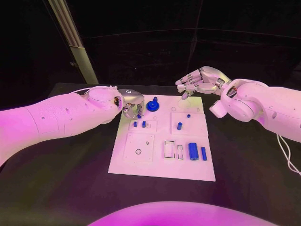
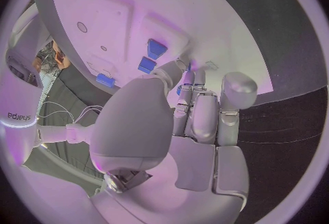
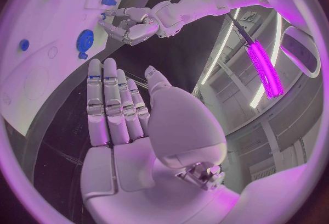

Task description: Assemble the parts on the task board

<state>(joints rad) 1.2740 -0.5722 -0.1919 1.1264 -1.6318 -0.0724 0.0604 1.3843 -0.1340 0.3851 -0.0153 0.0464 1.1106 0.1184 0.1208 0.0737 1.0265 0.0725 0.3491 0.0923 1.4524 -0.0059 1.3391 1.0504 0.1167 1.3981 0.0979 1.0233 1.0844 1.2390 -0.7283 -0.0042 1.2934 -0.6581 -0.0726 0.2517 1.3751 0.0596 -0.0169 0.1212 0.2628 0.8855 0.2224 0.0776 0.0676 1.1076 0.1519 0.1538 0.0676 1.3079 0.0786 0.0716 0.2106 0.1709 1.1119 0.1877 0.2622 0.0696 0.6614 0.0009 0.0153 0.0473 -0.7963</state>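
The task board [image 1: 159,162] lies flat in the middle of the black counter [image 1: 69,188], with bare counter open along its near edge and both long sides. Blue parts sit on it: a round knobbed part [image 1: 153,105] near the far left corner, two small pegs [image 1: 139,124] below it, and two cylinders [image 1: 197,152] toward the near right. The left robot hand [image 1: 132,104] hangs over the board's far left corner, fingers curled, holding a small blue part at its fingertips. The right robot hand [image 1: 199,81] hovers beyond the far edge, fingers spread and empty.
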